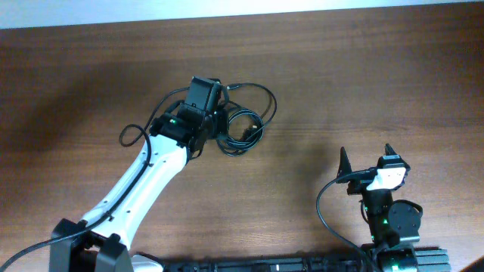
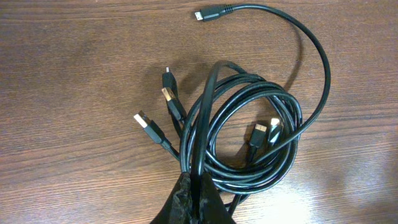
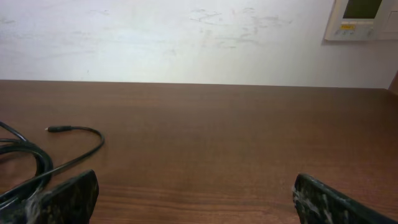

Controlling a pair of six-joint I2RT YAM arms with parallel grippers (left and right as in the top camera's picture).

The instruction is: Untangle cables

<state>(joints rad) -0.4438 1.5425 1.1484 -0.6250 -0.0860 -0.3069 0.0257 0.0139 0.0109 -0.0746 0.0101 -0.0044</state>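
Cables (image 2: 249, 180): one tangled coil, plug ends loose, lying just ahead of your left gripper (image 2: 194, 199), which pinches one strand raised above it; right gripper (image 3: 196, 199) spread, empty, well apart; step: opening hold; next, your right must draw one plug end free.

Soft, even indoor light, faint shadows beside the cables (image 2: 194, 149) on the table (image 1: 378, 75), slight right-wrist foreground blur.

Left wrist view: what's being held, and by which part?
The left gripper pinches a single cable strand, raised above the coil. The right gripper holds nothing.
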